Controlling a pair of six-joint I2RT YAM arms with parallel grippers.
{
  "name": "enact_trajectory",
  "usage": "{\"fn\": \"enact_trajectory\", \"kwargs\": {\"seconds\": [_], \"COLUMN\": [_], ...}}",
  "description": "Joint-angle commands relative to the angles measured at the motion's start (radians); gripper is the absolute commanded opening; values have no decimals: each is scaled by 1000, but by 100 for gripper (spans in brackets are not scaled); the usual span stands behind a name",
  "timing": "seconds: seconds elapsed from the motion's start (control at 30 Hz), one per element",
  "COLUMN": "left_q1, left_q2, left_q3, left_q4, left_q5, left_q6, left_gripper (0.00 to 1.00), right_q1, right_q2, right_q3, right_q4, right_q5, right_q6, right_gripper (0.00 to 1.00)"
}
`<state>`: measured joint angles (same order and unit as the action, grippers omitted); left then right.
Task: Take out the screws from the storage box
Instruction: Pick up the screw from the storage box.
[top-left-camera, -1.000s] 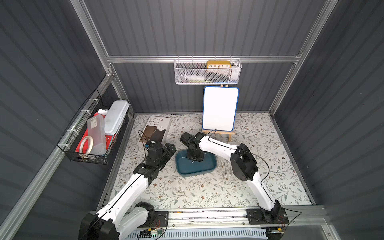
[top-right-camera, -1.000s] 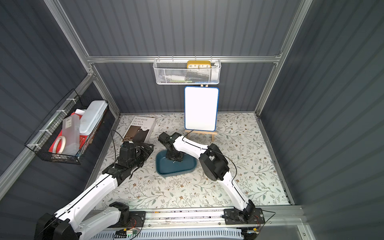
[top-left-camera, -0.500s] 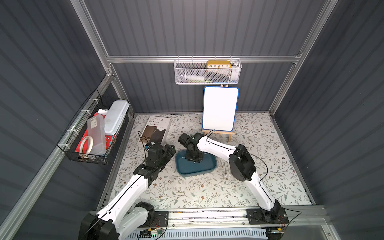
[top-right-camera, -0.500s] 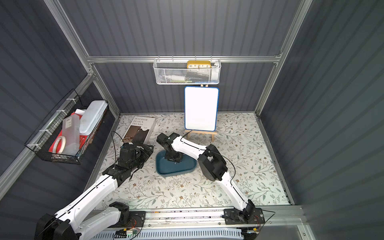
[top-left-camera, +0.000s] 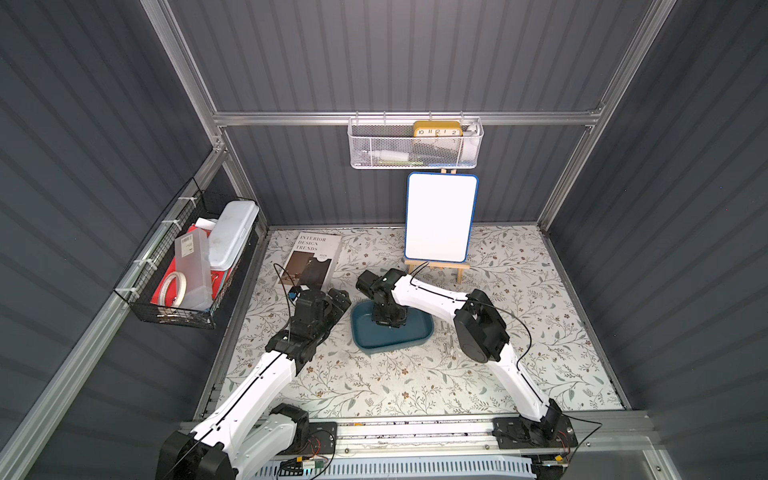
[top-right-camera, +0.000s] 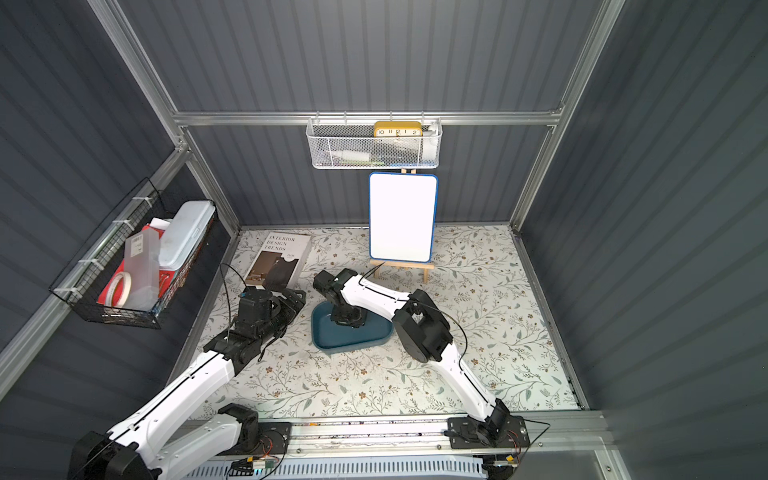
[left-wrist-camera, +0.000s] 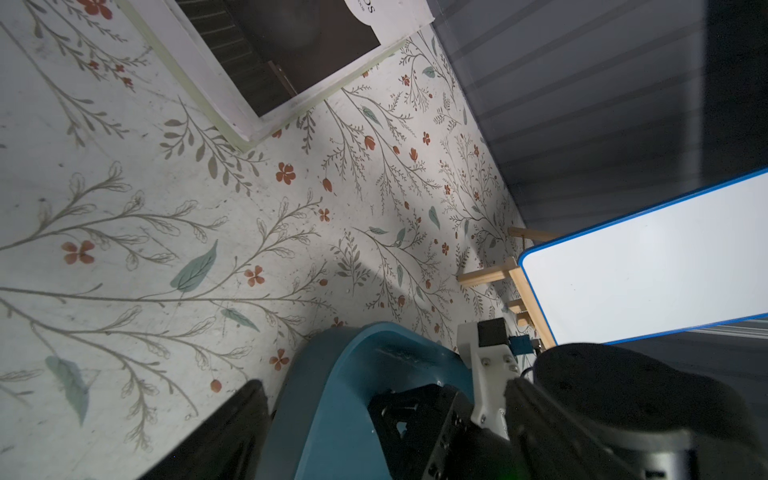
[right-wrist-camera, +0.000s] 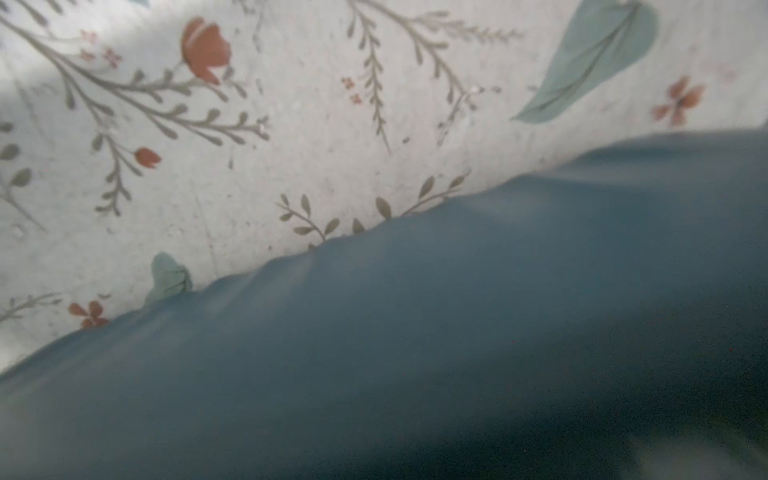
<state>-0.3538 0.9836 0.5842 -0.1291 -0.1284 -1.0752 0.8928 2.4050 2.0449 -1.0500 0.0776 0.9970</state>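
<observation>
The storage box is a shallow teal tray in the middle of the floral mat, seen in both top views. My right gripper points straight down inside the storage box. Its jaws are hidden under its black body, and the right wrist view shows only the blurred teal tray and the floral mat. My left gripper hovers at the box's far-left corner, jaws apart and empty. In the left wrist view one dark finger stands beside the box's rim. A few silvery screws lie on the mat right of the box.
A book lies at the back left. A whiteboard on a wooden easel stands behind the box. A black wire basket hangs on the left wall and a white mesh basket on the back wall.
The right arm has shifted slightly left with its gripper low in the box. The left arm has hardly moved.
</observation>
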Motion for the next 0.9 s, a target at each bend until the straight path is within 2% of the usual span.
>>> {"fn": "enact_trajectory", "kwargs": {"seconds": [0.0, 0.4, 0.87], "left_q1": [0, 0, -1], "left_q2": [-9, -7, -19], "left_q3": [-9, 0, 63], "left_q4": [-11, -14, -39], "left_q5": [-10, -9, -19], "left_q6": [-9, -6, 10], "left_gripper": [92, 92, 92], "right_q1": [2, -23, -26], "right_q2": [37, -18, -215], "right_q3": [-54, -175, -156], "right_q4": [-12, 85, 135], "right_q5": [18, 2, 32], "right_q6": [8, -18, -92], "right_gripper": [20, 2, 2]}}
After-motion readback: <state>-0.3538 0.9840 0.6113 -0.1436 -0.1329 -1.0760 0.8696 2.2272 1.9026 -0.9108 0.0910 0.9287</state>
